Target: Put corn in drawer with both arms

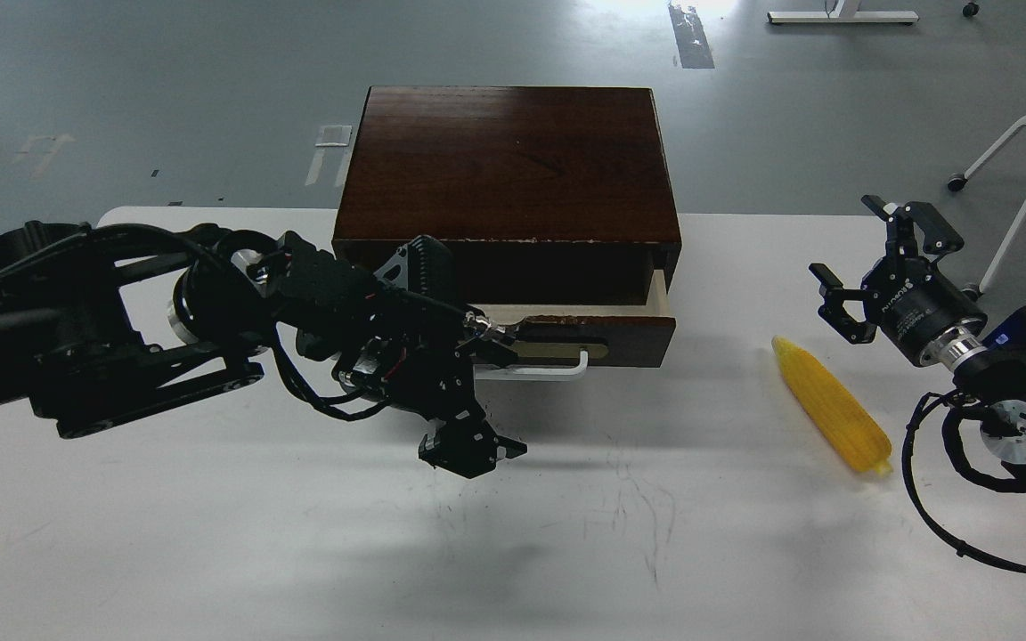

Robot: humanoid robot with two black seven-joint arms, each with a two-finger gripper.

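Note:
The corn is a bright yellow cob lying on the white table at the right, its tip pointing to the far left. The drawer of the dark brown box stands pulled out a little, with pale wood showing inside. My left gripper is at the left end of the drawer's white bar handle and hides that end. Its fingers look spread, one above and one below the handle. My right gripper is open and empty, in the air just beyond and to the right of the corn.
The white table carries the box at its back middle. My left arm lies across the table's left half. Cables hang from my right arm near the right edge. Beyond the table there is grey floor, with white chair legs at the right.

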